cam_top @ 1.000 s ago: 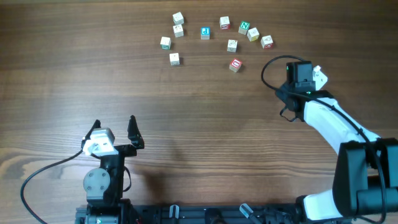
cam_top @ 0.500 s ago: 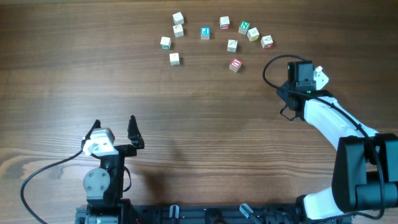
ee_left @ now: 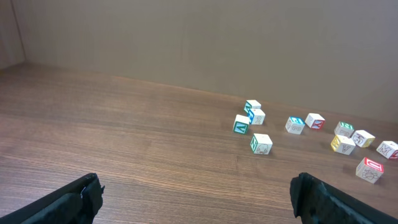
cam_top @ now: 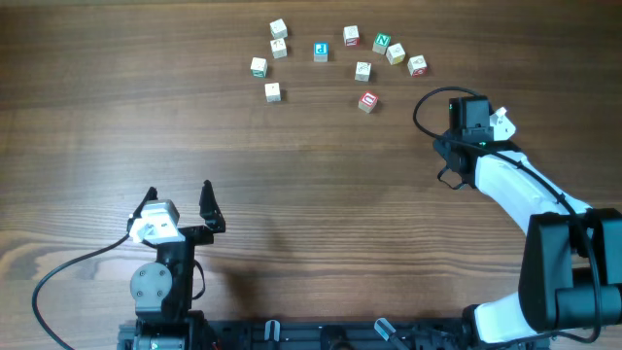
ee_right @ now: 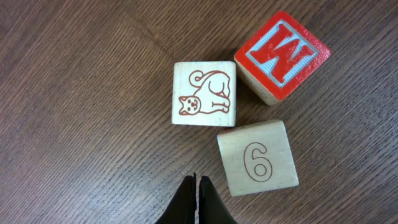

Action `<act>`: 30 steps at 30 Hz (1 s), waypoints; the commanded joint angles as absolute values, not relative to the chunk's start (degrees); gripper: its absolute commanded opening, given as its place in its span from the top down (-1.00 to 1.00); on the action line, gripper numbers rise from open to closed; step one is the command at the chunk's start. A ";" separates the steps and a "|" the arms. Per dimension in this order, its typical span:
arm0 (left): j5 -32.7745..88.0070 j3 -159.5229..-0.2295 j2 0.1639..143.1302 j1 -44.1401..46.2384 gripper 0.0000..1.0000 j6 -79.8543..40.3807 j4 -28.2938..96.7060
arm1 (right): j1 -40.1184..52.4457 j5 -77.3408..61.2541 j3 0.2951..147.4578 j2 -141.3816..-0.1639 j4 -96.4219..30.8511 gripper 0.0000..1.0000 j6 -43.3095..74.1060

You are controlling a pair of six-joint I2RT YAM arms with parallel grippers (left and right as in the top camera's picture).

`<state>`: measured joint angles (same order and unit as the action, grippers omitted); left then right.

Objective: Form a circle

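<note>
I rate the pale wooden cat-printed cube (ee_right: pixel 204 93) light, rigid, smooth: grip opposite flat sides. My right fingers (ee_right: pixel 186 208) are clenched, empty; left fingers (ee_left: pixel 78 199) released.

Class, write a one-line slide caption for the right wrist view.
Shut right gripper near three blocks on the table: cat block, red W block, 6 block.

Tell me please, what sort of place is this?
Probably a robot test bench, not a home: a left arm and a right arm stand at a wood-grain table with toy alphabet blocks, before a plain wall.
</note>
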<state>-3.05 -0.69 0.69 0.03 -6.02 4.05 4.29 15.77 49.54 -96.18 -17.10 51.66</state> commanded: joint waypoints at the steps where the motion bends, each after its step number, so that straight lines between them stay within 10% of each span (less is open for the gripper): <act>1: -2.37 -0.34 0.16 -0.34 -1.00 -4.73 3.99 | 4.25 18.39 50.02 -96.97 -18.02 0.91 54.46; 30: -2.37 -0.34 0.16 -0.34 -1.00 -4.71 3.99 | 3.62 17.58 50.02 -98.45 -15.29 0.91 52.69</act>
